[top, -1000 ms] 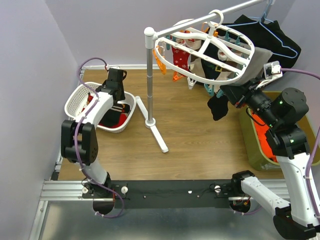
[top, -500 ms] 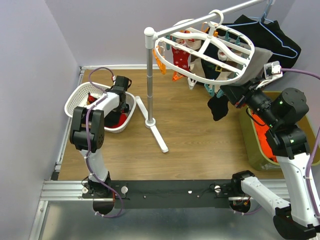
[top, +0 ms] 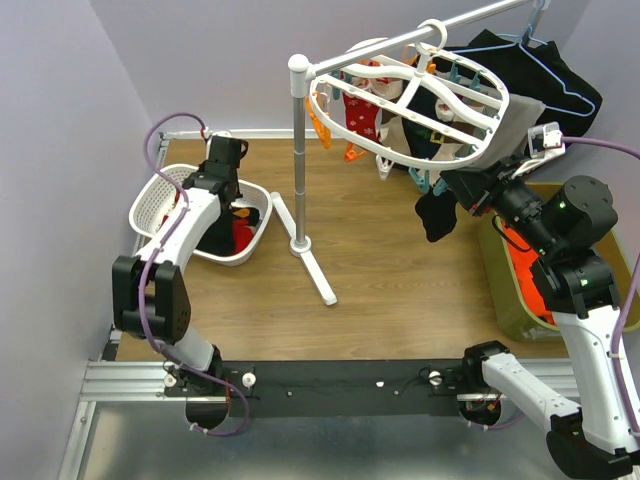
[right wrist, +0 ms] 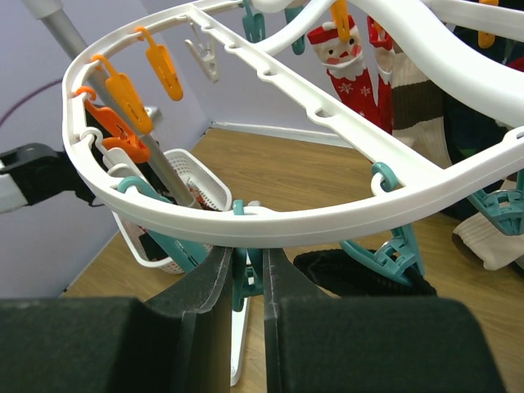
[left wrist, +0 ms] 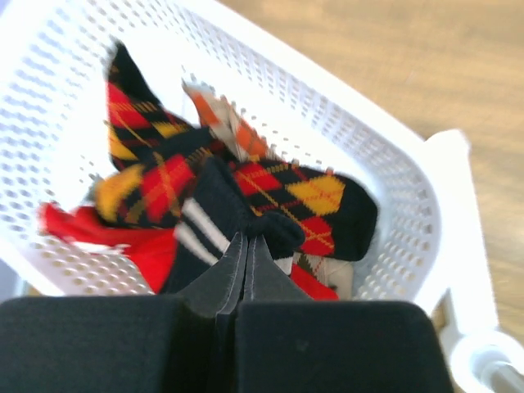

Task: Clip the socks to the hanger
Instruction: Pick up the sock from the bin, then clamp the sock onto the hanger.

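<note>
Socks (left wrist: 270,192), plaid in red, black and yellow, lie heaped in the white lattice basket (left wrist: 393,155), left of centre in the overhead view. The left fingers (left wrist: 223,274) are closed, tips pinching a black white-striped sock (left wrist: 214,214). The hanger (right wrist: 327,217) hangs at upper right from a rail stand (top: 297,150). The right fingers (right wrist: 205,286), narrowly parted, clamp a teal clip (right wrist: 246,282) beneath its rim. The basket rests on the bench (top: 400,290).
</note>
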### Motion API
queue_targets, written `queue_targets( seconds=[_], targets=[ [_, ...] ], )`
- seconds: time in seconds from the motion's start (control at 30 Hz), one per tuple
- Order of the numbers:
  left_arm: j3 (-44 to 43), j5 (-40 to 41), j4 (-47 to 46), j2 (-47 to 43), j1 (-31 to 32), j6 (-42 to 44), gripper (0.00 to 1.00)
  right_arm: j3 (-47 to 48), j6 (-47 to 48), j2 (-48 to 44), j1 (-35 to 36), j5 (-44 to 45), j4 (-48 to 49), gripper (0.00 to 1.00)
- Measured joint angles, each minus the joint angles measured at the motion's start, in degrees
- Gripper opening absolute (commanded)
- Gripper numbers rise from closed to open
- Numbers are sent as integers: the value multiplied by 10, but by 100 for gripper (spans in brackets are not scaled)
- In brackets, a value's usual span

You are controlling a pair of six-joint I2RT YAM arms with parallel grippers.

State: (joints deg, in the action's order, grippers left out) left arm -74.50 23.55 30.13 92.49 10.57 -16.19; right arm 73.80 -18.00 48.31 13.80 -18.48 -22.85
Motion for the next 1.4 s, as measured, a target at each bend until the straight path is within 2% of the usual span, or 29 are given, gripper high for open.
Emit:
queue_targets(
  seconds=[0.37, 0.67, 0.83, 1.07, 1.27, 1.4],
  targets=[
    [-54, -9, 3, -161, 18, 44, 0, 0, 0, 2, 0, 0, 0, 12],
    [-48, -134, -71, -348, 135, 74, 0, 0, 0, 5, 0, 0, 0, 11],
    [-4, -239, -107, -417, 193, 78, 0, 0, 0, 5, 0, -1, 0, 11],
    [75, -337, -160, -428, 288, 56, 0, 0, 0, 7, 0, -2, 0, 11],
    [105, -341, -223, -373, 407, 28, 0, 0, -6, 8, 0, -5, 0, 11],
    [107, -328, -283, -330, 460, 14, 0, 0, -10, 8, 0, -5, 0, 11]
  ],
)
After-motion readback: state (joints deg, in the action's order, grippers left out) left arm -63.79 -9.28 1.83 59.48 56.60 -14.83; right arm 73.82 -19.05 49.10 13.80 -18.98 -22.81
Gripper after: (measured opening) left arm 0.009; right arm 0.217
